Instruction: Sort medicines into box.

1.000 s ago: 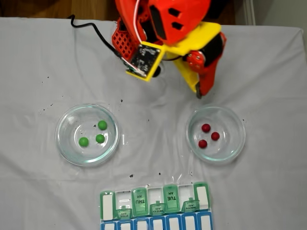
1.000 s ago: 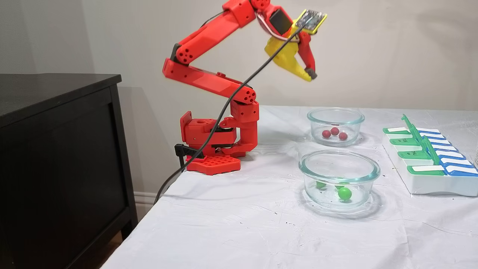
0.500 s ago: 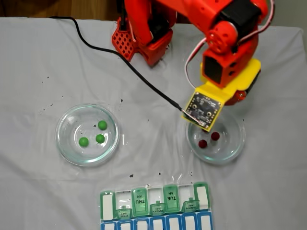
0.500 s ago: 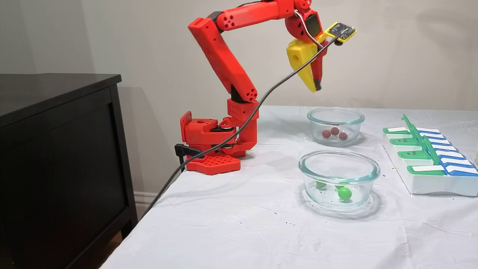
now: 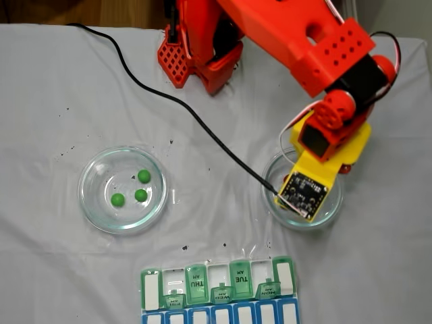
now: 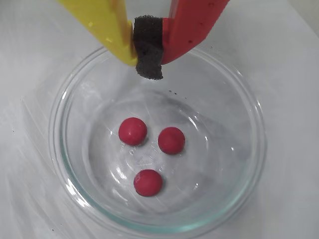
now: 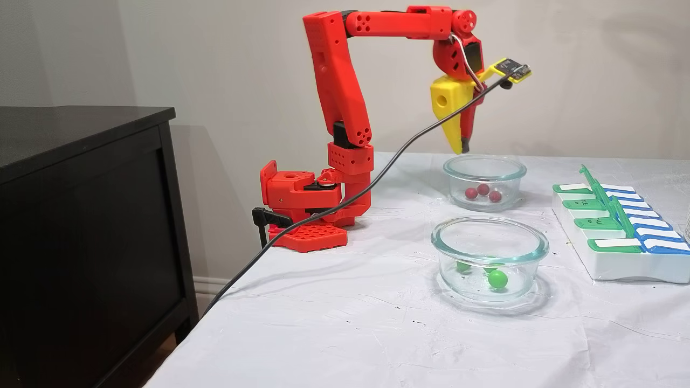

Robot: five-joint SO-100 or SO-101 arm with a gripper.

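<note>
Your gripper sits at twelve o'clock in the wrist view, yellow finger and red finger pressed together on their black foam pad, clenched on nothing. Right beneath it you've got the glass dish, and inside, three red balls: one at nine o'clock of the dish centre, one at three, one at six, each apart from the others. From the side camera, your gripper hangs above the far dish, tips just over its rim at ten o'clock, not down inside.

In the top-down fixed view, the green balls lie together in the other dish, out at nine o'clock from your wrist camera board. The pill organizer lies at six o'clock along the frame's bottom edge, well apart from both dishes, with several green lids standing open. The black cable trails across the white cloth toward eleven o'clock.
</note>
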